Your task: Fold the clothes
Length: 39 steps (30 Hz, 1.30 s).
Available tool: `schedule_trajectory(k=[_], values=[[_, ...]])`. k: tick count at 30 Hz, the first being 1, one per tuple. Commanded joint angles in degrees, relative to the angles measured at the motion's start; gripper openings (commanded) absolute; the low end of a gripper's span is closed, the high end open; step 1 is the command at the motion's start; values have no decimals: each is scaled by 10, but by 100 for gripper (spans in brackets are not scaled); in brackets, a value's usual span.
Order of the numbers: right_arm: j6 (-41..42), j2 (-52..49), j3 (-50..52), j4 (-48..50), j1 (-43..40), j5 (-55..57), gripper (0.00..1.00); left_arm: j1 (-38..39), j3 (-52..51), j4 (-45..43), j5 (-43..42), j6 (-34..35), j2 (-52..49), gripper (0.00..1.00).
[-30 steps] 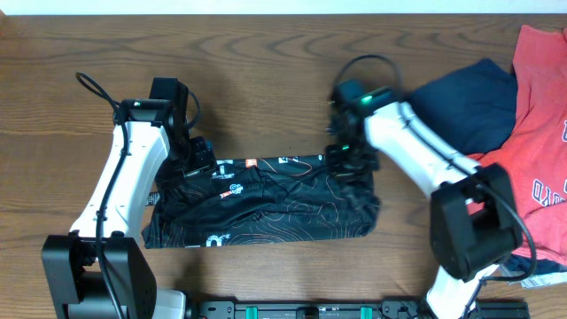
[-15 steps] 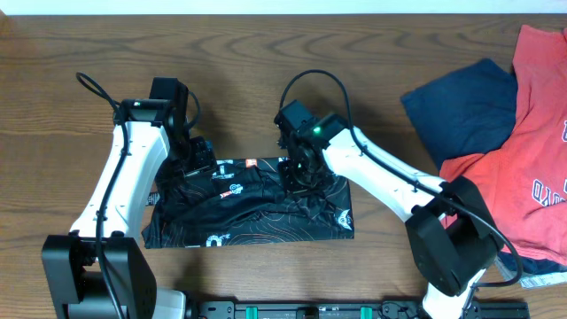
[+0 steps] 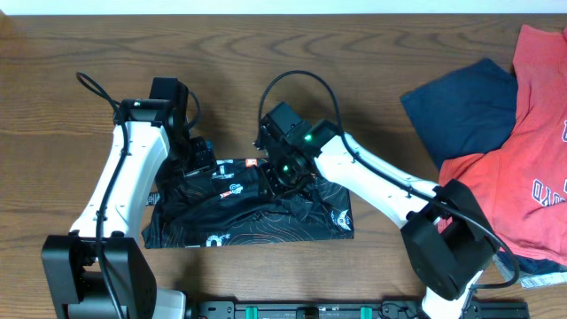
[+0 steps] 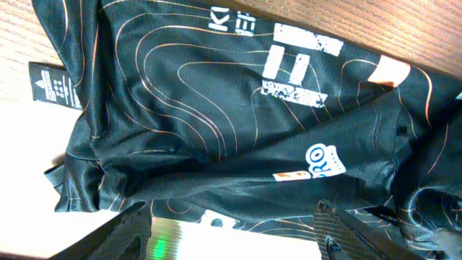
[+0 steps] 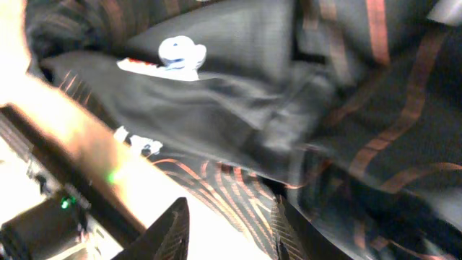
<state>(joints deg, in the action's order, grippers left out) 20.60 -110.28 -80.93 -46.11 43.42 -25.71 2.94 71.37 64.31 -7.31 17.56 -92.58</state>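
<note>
The clothes, a black jersey (image 3: 266, 217) with orange contour lines, lie crumpled at the table's front centre, the right side folded in over the middle. My left gripper (image 3: 199, 164) rests low over the jersey's left part. In the left wrist view its fingers (image 4: 232, 209) stand wide apart, with the jersey (image 4: 216, 108) just beyond them. My right gripper (image 3: 282, 177) is over the jersey's middle. In the right wrist view the jaws (image 5: 229, 206) are parted, and the patterned jersey (image 5: 238, 101) lies below the fingers without being pinched.
A navy-blue garment (image 3: 465, 102) and a red tee (image 3: 532, 133) are piled at the right edge of the wooden table (image 3: 266, 53). A black rail (image 3: 310, 310) runs along the front edge.
My right arm swept left with the jersey's right side and laid it over the middle, and its jaws have since parted. The left arm has not moved.
</note>
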Motion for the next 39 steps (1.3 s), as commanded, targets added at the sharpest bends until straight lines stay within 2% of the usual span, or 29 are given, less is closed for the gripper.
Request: schedule_trajectory(k=[1,3,7,13,18,24,29,34,39], values=[[-50,-5,2,-9,7,9,27,0,10,4,3,-10,1,74],[-34,-3,2,-38,-1,82,26,0,10,4,3,-10,1,74],[50,-2,1,-115,-29,239,30,0,10,4,3,-10,1,74],[50,-3,2,-144,-62,269,34,0,10,-3,5,-14,1,74],[44,-4,33,-143,-66,270,33,0,10,4,5,-14,1,74],[35,-4,100,-83,-53,208,31,0,10,3,5,-14,1,74],[-63,-4,106,-30,-24,65,27,0,10,4,5,-14,1,74],[-183,-4,105,-11,9,-57,30,0,10,3,5,-14,1,74],[-208,-4,105,-16,24,-57,31,0,10,4,5,-14,1,74]])
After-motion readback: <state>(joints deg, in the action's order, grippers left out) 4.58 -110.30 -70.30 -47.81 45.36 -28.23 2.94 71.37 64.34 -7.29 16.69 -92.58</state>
